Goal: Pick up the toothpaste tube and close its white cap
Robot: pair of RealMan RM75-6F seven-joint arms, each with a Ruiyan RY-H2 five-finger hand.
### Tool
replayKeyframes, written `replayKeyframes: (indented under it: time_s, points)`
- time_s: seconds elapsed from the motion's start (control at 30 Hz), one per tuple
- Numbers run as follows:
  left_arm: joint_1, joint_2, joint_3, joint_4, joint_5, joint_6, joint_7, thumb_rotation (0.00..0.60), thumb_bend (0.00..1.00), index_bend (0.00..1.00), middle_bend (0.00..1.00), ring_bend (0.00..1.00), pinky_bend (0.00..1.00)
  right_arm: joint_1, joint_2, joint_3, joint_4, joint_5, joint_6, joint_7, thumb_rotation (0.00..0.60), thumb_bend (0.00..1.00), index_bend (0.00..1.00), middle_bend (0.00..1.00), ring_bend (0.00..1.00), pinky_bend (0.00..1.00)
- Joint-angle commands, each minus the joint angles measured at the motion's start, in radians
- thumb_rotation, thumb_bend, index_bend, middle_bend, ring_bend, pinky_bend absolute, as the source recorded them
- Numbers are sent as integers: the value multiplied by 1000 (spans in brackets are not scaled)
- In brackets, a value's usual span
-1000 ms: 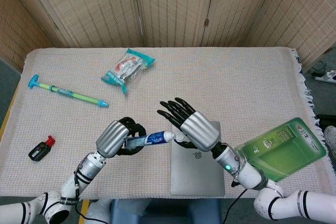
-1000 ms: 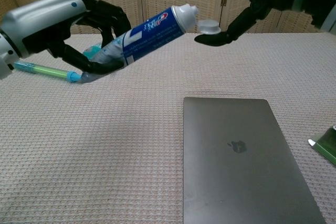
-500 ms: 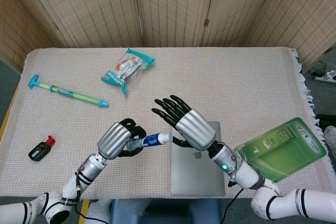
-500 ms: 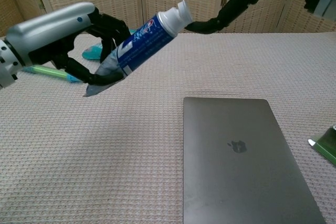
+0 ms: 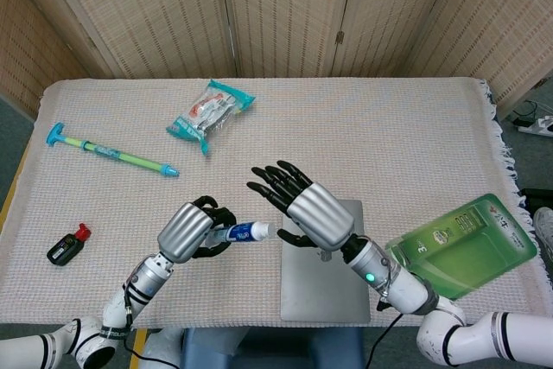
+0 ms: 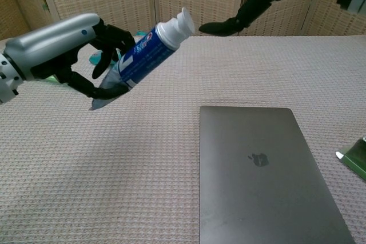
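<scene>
My left hand [image 5: 188, 229] [image 6: 54, 47] grips the blue and white toothpaste tube [image 5: 240, 232] [image 6: 140, 54] by its flat end, above the table's front. The tube slants up to the right. Its white cap [image 5: 262, 230] [image 6: 178, 24] stands tilted up, still open. My right hand [image 5: 307, 211] hovers just right of the cap with fingers spread and holds nothing. In the chest view its thumb [image 6: 224, 26] points at the cap from a small gap away, not touching it.
A closed grey laptop [image 5: 324, 270] [image 6: 260, 170] lies under my right hand. A green package [image 5: 462, 244] lies at the right edge. Further back on the woven cloth are a snack packet [image 5: 210, 112] and a green-blue stick [image 5: 112, 155]. At the left lies a small black-red item [image 5: 66, 248].
The cap, hanging open on my right thumb a second ago, now stands tilted up, still open. The tube has drawn left and tilted up, and my right thumb has come off the cap.
</scene>
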Motion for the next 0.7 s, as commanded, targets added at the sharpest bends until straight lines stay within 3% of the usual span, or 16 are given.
replayKeyframes:
  time_s: [0.03,0.37,0.57,0.7]
  points:
    - [7,1,3,19,-5,5,-23,600,775,815,890,772,431,-2,57,-13,-29,14,-32,41,600,341,0,0,0,0]
    - [10,1,-6,25,-21,7,-24,600,778,827,908,791,441,24,65,-44,-26,0,-85,122,599,340,0,0,0,0]
    - [7,5,-13,4,-35,-1,-25,600,778,828,911,793,441,40,18,-43,-7,-10,-73,131,478,341,0,0,0,0]
    - [6,11,-17,-13,-40,-4,-24,600,779,828,911,793,441,49,-11,-42,6,-12,-65,133,459,340,0,0,0,0]
